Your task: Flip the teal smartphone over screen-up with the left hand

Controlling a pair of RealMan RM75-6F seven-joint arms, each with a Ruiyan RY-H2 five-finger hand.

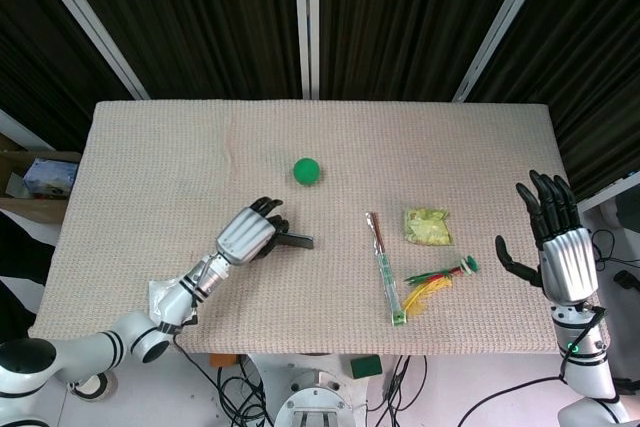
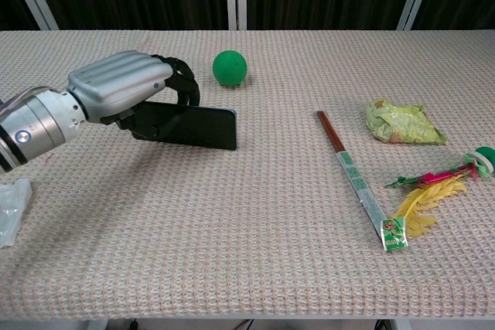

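My left hand (image 2: 128, 86) (image 1: 250, 235) grips the smartphone (image 2: 195, 125) (image 1: 293, 241) and holds it upright on the table, standing on its long edge. In the chest view its dark screen side faces the camera; the teal back is turned away. From above, the phone shows only as a thin dark strip past my fingers (image 1: 270, 210). My right hand (image 1: 560, 247) hovers open at the right edge of the table, fingers spread and pointing away from me, far from the phone.
A green ball (image 2: 230, 67) lies just behind the phone. To the right are wrapped chopsticks (image 2: 360, 183), a crumpled green packet (image 2: 402, 122) and a feathered toy (image 2: 433, 183). A clear plastic scrap (image 2: 9, 210) lies at the table's (image 1: 150, 157) near left.
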